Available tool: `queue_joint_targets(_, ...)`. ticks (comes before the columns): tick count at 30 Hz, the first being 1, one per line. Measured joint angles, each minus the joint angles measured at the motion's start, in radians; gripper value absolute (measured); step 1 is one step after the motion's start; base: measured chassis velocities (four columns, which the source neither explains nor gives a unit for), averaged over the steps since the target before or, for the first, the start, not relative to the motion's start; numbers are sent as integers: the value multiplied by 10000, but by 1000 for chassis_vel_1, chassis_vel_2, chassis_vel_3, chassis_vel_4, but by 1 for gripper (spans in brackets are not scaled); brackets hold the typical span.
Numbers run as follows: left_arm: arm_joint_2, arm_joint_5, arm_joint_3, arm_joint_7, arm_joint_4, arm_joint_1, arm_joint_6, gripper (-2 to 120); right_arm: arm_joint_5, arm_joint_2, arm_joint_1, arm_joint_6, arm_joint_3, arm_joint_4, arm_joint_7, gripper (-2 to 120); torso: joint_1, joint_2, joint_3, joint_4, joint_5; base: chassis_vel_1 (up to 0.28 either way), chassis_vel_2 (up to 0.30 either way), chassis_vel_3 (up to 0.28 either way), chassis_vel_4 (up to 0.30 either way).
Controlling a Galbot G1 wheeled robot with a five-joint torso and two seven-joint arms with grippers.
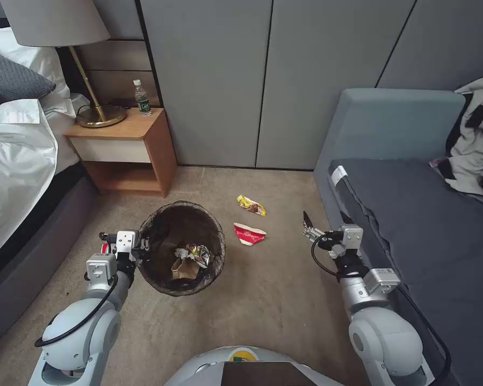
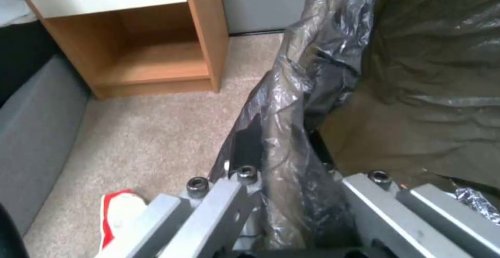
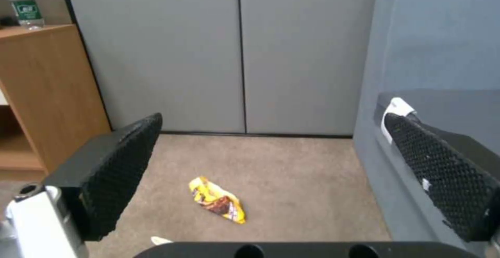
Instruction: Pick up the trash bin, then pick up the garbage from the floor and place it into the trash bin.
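- The trash bin (image 1: pixel 182 247) hangs off the carpet at the robot's left front, held at its near-left rim by the left pincer (image 1: pixel 137 245). The mouth faces up and tilts slightly. In the left wrist view the dark bag (image 2: pixel 291 133) folded over the rim runs between that pincer's metal fingers (image 2: pixel 218 211), which are clamped on the rim and liner.
- Inside the bin lie a crumpled tan paper bag (image 1: pixel 183 268) and a silver wrapper (image 1: pixel 196 253), so part of the garbage is already in.
- Three pieces remain on the floor, a red-and-white one left of the bin by the left pincer, and two between the bin and the grey sofa (image 1: pixel 413 214): a crushed red-and-white carton (image 1: pixel 249 234) just beside the bin's right rim, and a yellow wrapper (image 1: pixel 251 205) a little farther toward the wall.
- The relation that matters: both pieces between the bin and the sofa lie ahead of the right pincer (image 1: pixel 327 220) and toward the robot's left, with the carton the nearer of the two. The right arm is free and clearly the closer one; the left arm is taken up by the bin.
- The carton's long axis runs roughly across the robot's front. The wrapper's long axis runs diagonally, its far end toward the bin side.
- The right pincer hovers above the carpet close to the sofa's edge, pointing forward and a little down, its black pads (image 3: pixel 120 172) spread wide and holding nothing. In the right wrist view the yellow wrapper (image 3: pixel 218 200) sits on the floor between the open pads, well below them.
- As I judge it, reaching either of those two pieces calls for a drop toward the floor and a shift toward the bin.
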Motion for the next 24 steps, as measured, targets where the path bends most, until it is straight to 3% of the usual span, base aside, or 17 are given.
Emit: queue_joint_targets(24,20,-29,-226,35,-113,60,-5,3,61,-98,168,-72,156,86,-172,100,1,0,0,3,1,-89,83,93,-89)
